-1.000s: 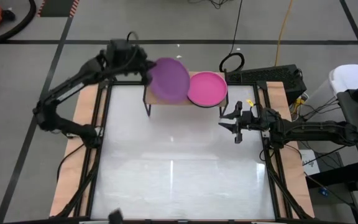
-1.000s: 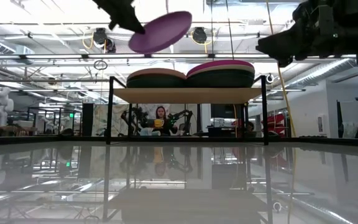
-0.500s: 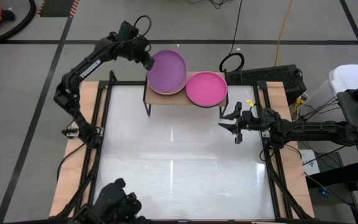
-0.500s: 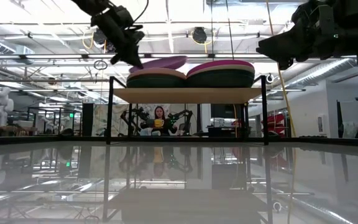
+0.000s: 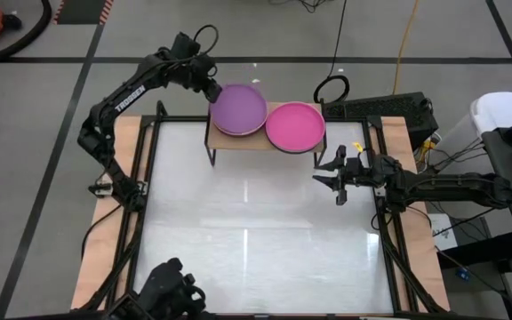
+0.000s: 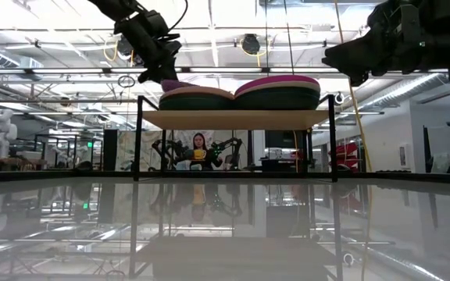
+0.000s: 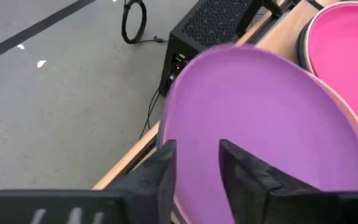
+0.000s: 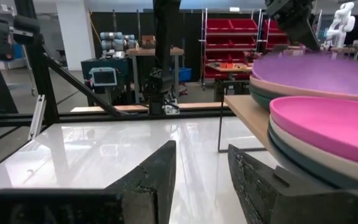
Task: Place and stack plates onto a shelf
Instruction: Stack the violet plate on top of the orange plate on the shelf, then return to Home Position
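The purple plate (image 5: 240,110) lies slightly tilted on top of the left stack on the light-wood shelf (image 6: 237,119). It also shows in the right wrist view (image 8: 316,68). Beside it, a magenta plate (image 5: 295,127) tops the right stack, with beige and dark plates under it (image 8: 303,158). My left gripper (image 5: 212,91) is open at the purple plate's far-left rim. My right gripper (image 5: 327,182) hovers open above the table, right of the shelf, fingers pointing toward it. My left gripper (image 7: 197,149) straddles the purple plate's far-left rim (image 7: 165,118) from above. One finger (image 7: 166,168) is at the rim's outside and the other (image 7: 241,168) is over the plate's inside. I cannot tell whether either finger touches it. The plate rests on the left stack.
The white tabletop (image 5: 256,231) spreads in front of the shelf. A black box (image 5: 389,111) and a coiled cable (image 5: 332,89) lie beyond the table's far right corner. A person (image 6: 200,148) shows far behind the shelf in the low view.
My left gripper carried the purple plate, tilted in the air, down toward the far-left end of the shelf. The plate came nearly level and now lies slightly tilted on the left stack.
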